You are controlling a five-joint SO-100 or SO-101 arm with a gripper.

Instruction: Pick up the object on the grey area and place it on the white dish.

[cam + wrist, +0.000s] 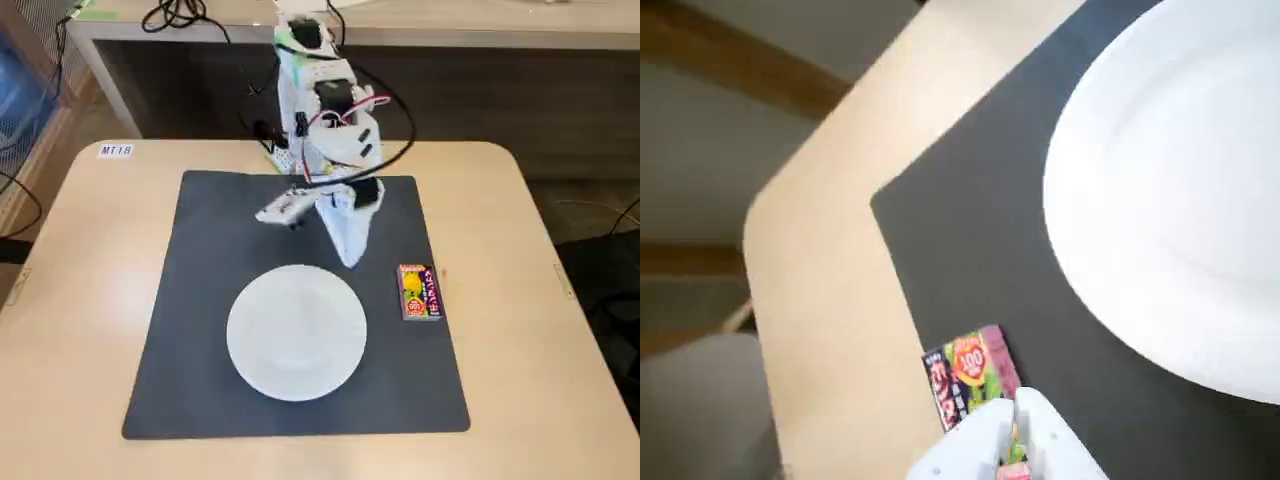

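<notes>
The small red and yellow box [420,292] lies flat on the dark grey mat [210,270], near its right edge. The white plate [297,332] sits on the mat's middle, towards the front. My gripper [307,238] hangs over the back of the mat, above and behind the plate and left of the box. It is open and empty, one finger pointing down and the other splayed left. In the wrist view the box [970,372] lies just beyond a white fingertip [1040,440]. The plate [1170,200] fills the right of that view, with the mat [970,250] between them.
The beige tabletop [90,260] surrounds the mat on all sides. The arm's base and black cables [300,100] stand at the table's back edge. A small label [115,150] is stuck at the back left corner.
</notes>
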